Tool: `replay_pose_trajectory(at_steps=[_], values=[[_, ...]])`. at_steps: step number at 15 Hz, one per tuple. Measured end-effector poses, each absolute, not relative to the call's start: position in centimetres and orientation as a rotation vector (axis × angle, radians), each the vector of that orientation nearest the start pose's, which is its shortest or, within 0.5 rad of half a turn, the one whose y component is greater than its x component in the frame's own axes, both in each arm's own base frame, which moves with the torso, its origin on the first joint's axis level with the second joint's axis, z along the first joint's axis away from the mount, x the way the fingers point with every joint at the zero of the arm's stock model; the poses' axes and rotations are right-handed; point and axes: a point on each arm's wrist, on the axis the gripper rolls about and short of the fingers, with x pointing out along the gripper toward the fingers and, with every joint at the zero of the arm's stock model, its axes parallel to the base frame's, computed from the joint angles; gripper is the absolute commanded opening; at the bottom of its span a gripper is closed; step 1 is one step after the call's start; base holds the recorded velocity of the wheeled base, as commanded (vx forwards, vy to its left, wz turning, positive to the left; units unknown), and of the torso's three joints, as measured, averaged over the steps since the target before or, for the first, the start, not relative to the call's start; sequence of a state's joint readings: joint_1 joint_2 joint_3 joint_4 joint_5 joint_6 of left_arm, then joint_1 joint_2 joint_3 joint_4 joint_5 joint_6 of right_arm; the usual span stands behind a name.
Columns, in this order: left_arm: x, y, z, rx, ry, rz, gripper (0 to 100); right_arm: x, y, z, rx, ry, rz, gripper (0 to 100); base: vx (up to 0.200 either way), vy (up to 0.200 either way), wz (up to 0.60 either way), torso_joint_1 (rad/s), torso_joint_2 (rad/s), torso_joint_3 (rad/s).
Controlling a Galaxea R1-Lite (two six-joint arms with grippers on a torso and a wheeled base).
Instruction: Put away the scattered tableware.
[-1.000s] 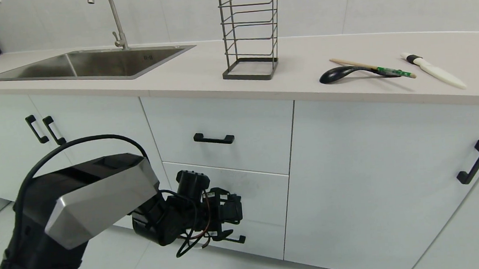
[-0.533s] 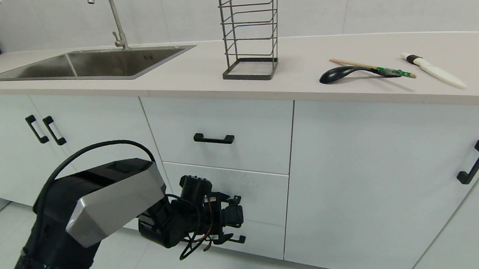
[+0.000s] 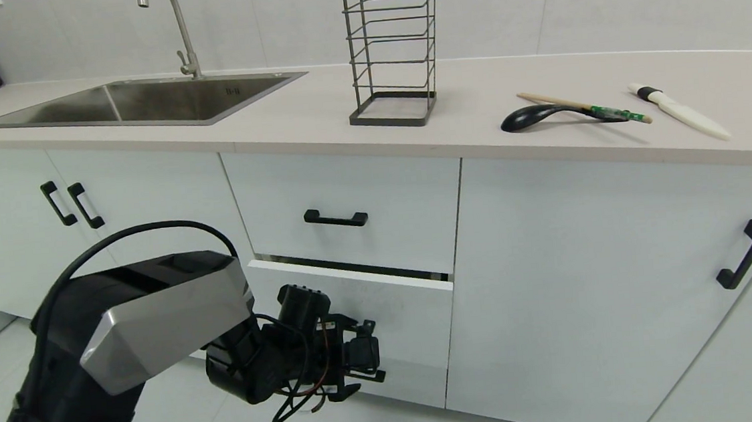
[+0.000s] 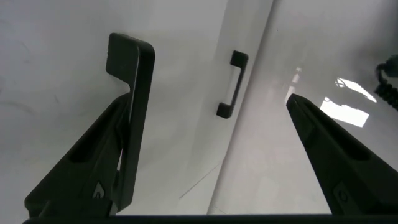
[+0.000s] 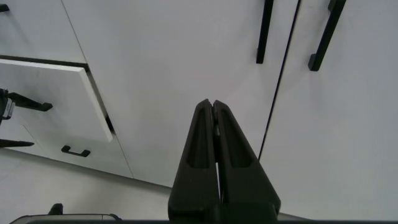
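Countertop (image 3: 315, 118) carries spoon (image 3: 533, 116), chopstick (image 3: 582, 106) and knife (image 3: 680, 110) right of the rack (image 3: 392, 49). Left gripper (image 3: 369, 362), fingers spread, hooks the handle (image 4: 132, 112) of the slightly open lower drawer (image 3: 383, 297). Right gripper (image 5: 214, 149) has its fingers pressed together, empty.

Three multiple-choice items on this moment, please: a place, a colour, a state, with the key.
1. Where does the black spoon lie? A) in a bowl B) on the countertop, right of the wire rack C) on a plate
2. What colour is most of the knife? A) white B) red C) green
3. How is the lower drawer? A) fully shut B) taken out C) slightly open
Key: 1 B, it rests on the countertop; 2 A, white with a black band; 3 C, a dark gap shows above its front, left claw at its handle.
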State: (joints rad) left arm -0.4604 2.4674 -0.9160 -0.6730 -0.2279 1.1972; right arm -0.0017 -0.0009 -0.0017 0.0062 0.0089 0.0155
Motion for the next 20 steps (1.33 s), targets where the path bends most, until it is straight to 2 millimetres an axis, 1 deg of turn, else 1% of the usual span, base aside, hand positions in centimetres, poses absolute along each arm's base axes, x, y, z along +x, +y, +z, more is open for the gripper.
replay_pose_trajectory(at_steps=[3,6,8,10,12,14,16,17,18,20], values=[[33.1,-17.1,-6.0,1.173,0.404,-1.105,100,-2.3,0.0,7.5,0.016,0.003,0.007,0,0.0,0.0,0.0,0.0,0.0,0.0],[31.7,-17.0,-4.8,1.177,0.404,-1.122,100,-2.3,0.0,7.5,0.016,0.004,0.007,0,0.0,0.0,0.0,0.0,0.0,0.0],[30.1,-17.5,-3.2,1.188,0.371,-1.143,100,-2.3,0.0,7.5,0.016,0.003,0.007,0,0.0,0.0,0.0,0.0,0.0,0.0],[27.3,-18.4,-1.0,1.194,0.325,-1.186,100,-2.3,0.0,7.5,0.016,0.003,0.007,0,0.0,0.0,0.0,0.0,0.0,0.0],[24.9,-19.2,1.3,1.173,0.273,-1.209,100,-2.3,0.0,7.5,0.016,0.004,0.007,0,0.0,0.0,0.0,0.0,0.0,0.0],[23.3,-19.8,3.4,1.155,0.217,-1.218,100,-2.3,0.0,7.5,0.016,0.003,0.007,0,0.0,0.0,0.0,0.0,0.0,0.0],[22.4,-19.8,5.7,1.123,0.164,-1.187,100,-2.3,0.0,7.5,0.016,0.004,0.007,0,0.0,0.0,0.0,0.0,0.0,0.0],[22.3,-19.7,6.5,1.109,0.149,-1.17,100,-2.3,0.0,7.5,0.015,0.004,0.007,0,0.0,0.0,0.0,0.0,0.0,0.0],[22.3,-19.4,7.1,1.084,0.147,-1.146,100,-2.3,0.0,7.5,0.016,0.004,0.007,0,0.0,0.0,0.0,0.0,0.0,0.0],[23.0,-18.8,7.7,1.051,0.163,-1.089,100,-2.3,0.0,7.5,0.016,0.003,0.007,0,0.0,0.0,0.0,0.0,0.0,0.0]])
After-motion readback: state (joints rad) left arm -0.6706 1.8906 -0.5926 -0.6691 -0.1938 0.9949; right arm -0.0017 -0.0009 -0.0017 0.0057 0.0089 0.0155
